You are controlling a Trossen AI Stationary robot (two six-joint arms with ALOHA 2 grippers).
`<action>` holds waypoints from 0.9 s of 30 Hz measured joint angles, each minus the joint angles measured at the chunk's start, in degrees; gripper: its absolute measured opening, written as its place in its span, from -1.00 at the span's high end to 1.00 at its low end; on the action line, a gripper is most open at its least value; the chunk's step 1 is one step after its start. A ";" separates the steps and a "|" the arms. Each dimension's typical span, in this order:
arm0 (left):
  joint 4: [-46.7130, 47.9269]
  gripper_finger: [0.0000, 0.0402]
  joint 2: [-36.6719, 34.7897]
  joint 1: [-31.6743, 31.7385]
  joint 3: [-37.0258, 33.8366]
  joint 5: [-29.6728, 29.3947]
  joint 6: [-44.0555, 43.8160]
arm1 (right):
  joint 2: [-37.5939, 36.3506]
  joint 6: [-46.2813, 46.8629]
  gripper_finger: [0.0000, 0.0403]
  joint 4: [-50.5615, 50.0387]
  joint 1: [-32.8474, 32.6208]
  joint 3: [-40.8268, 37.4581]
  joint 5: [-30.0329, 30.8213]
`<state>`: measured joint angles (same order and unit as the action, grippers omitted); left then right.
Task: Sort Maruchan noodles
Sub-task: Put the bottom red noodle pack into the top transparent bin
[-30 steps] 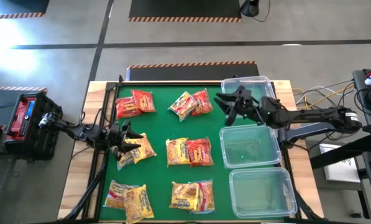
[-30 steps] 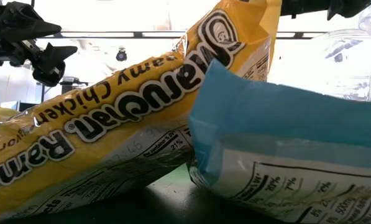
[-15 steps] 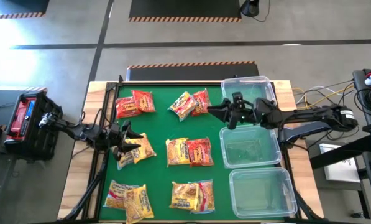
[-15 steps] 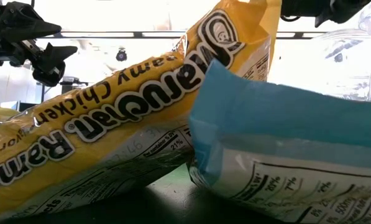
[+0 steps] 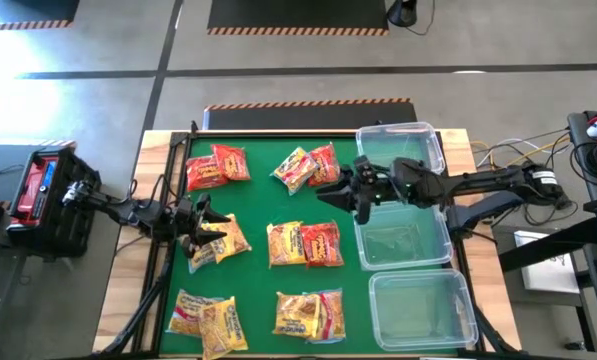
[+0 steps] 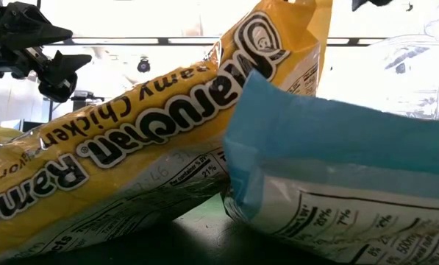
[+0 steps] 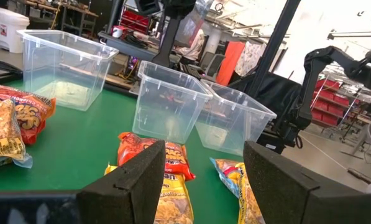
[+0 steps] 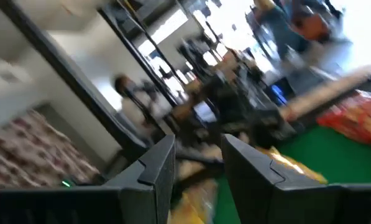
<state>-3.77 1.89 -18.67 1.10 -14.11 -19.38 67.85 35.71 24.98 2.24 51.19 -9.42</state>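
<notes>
While poised over the green mat [image 5: 263, 215] at its left edge, left gripper [image 5: 200, 222] hangs above a yellow Maruchan packet [image 5: 221, 240], jaws part open, nothing between them (wrist view shows only open air and packets beyond). Right gripper [image 5: 340, 190] reaches out from the right, above the mat just beside the far clear bin [image 5: 403, 150] and near the red and yellow packets [image 5: 308, 165], jaws part open, empty. Other Maruchan noodles lie scattered in pairs across the mat; middle bin [image 5: 402, 236] and near bin [image 5: 422, 308] stand along the right side.
</notes>
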 joint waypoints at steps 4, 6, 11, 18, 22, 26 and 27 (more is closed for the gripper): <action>0.00 0.00 0.01 0.01 -0.02 0.00 0.00 | 1.68 -3.56 0.39 -15.36 0.00 7.12 1.02; 0.00 0.00 0.00 -0.01 0.01 0.00 0.00 | 2.56 -5.22 0.39 -22.51 -0.08 10.65 1.93; -0.04 0.00 0.00 0.00 -0.02 -0.15 0.00 | 5.22 -6.35 0.39 -35.32 -0.13 17.73 3.44; -0.04 0.00 0.00 0.03 -0.02 -2.92 0.00 | 8.73 0.06 0.39 -37.54 -0.38 20.13 3.58; -0.08 0.00 0.00 0.04 0.00 -6.03 0.00 | 12.27 4.46 0.39 -37.59 -1.48 20.98 7.04; -1.01 0.00 0.00 0.04 -0.02 -10.44 -0.01 | 16.38 7.53 0.39 -37.94 -2.79 22.72 7.82; -1.50 0.00 0.00 0.04 -0.02 -10.90 -0.11 | 17.41 8.26 0.39 -37.91 -3.11 23.39 7.91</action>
<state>-5.27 1.89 -18.63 1.08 -25.01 -19.48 85.26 43.97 -12.93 -0.87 74.58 -1.51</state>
